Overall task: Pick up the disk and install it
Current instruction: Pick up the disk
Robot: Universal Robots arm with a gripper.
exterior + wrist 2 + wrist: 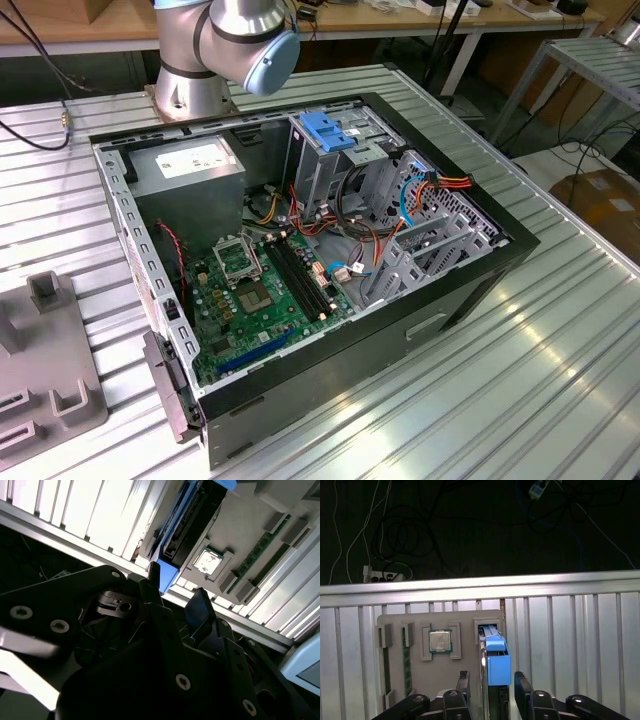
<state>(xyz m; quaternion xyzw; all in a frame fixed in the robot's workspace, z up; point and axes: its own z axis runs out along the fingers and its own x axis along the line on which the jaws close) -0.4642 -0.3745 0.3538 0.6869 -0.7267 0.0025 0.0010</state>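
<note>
Black fingers of the claw (491, 680) stand open on both sides of the disk (497, 660), close to its blue rail but, as far as I can judge, not pressing it. The disk stands on its edge in a slot of the grey holder (420, 680) on the desk (570, 645), not lifted. So the picking is not yet done, and the installing into the open computer case (440, 290) is left.

One disk (497, 664), one processor chip (440, 641), two memory sticks (406, 667) — one grey tray (420, 621), one open computer case (470, 285).
</note>
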